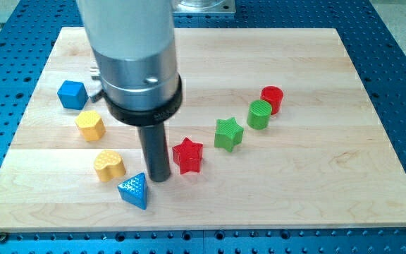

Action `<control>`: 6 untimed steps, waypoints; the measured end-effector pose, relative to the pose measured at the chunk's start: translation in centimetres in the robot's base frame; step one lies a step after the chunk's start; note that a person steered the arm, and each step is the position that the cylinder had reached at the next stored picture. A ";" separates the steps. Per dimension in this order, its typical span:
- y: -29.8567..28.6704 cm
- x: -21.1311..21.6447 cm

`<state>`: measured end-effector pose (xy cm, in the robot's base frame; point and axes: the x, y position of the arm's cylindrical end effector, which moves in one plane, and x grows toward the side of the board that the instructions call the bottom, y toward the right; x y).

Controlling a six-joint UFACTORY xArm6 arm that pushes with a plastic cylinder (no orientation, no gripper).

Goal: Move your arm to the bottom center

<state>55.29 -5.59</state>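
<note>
1. Pale wooden board (210,70) on a blue perforated bench; metal fixture just visible past the far edge

2. Tool: a bare dark rod under a broad grey housing. No jaws, nothing that opens or closes, and it has hold of nothing. My tip (159,178) sits on the board, left of centre, in the near half

3. Around the tip: blue triangle (134,191) just beside it on the near-left, red star (187,155) just beside it on the right, yellow heart (109,164) near on the left. Cannot tell whether the tip touches the triangle; the gap, if any, is very small

4. Further off: yellow hexagon-like block (90,125) and blue cube (72,94) at far left, partly beside the housing. Green star (228,134), green cylinder (259,113) and red cylinder (272,99) run in a diagonal line off to the far right, well apart from the tip

5. Target: the near-centre strip of the board, which is bare wood. No block is the task's thing; only the arm is to go there

6. Step in hand, as I judge it: the travel is under way but not finished. The tip is near the goal, short of the near edge and a little left of the middle

7. Next move calls for a slide nearward and rightward. Risk: red star lies close on the right, blue triangle close on the near-left; the lane between them is narrow, so either could get nudged
</note>
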 end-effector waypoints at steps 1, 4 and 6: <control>3.4 -3.1; 7.1 -7.5; 6.4 -1.0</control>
